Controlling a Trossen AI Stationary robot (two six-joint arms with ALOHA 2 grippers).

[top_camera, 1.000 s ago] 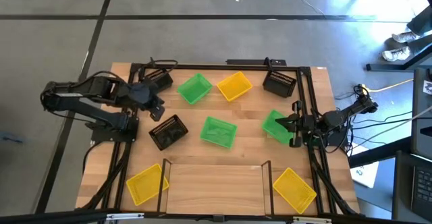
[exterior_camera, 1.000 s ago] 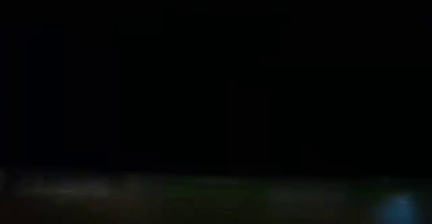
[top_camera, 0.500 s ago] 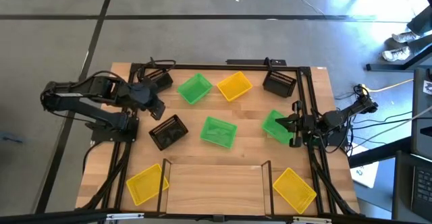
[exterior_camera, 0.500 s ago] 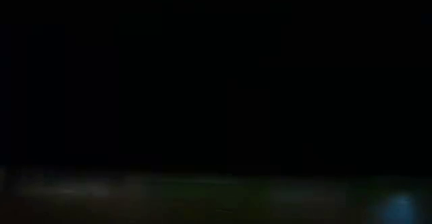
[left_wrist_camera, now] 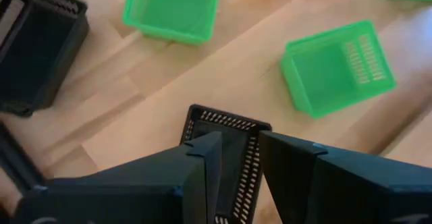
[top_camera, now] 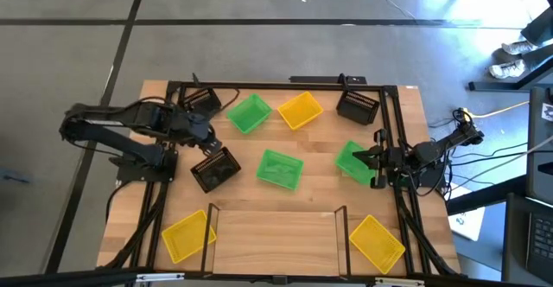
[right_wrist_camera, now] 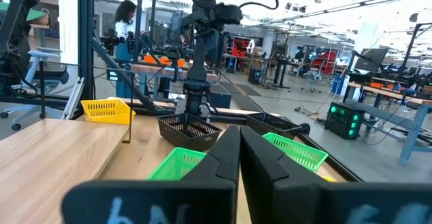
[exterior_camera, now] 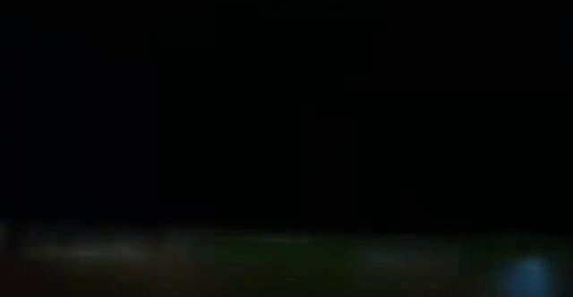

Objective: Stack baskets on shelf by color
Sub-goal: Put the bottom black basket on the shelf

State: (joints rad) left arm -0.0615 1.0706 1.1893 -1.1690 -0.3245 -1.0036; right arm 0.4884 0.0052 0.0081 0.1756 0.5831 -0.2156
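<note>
My left gripper (top_camera: 209,145) is open and hangs just over the far-left corner of a black basket (top_camera: 216,169). In the left wrist view that basket's perforated rim (left_wrist_camera: 229,124) shows between and beyond my fingers (left_wrist_camera: 239,153). My right gripper (top_camera: 371,160) waits shut at the table's right side, by the right edge of a green basket (top_camera: 350,159); whether it touches it I cannot tell. Two more green baskets (top_camera: 250,112) (top_camera: 279,168), yellow ones (top_camera: 300,110) (top_camera: 187,233) (top_camera: 377,241) and black ones (top_camera: 357,105) (top_camera: 200,103) rest flat on the table. The shelf (top_camera: 275,235) sits at the near edge.
Black frame posts (top_camera: 212,222) (top_camera: 341,222) stand at the shelf's two far corners. A black metal frame (top_camera: 285,84) runs along the table's far edge and down both sides. The low view is dark. Bare wood lies between the middle baskets and the shelf.
My left gripper has moved slightly toward the table's near edge, staying near the black basket in the middle left. The baskets have stayed where they were.
</note>
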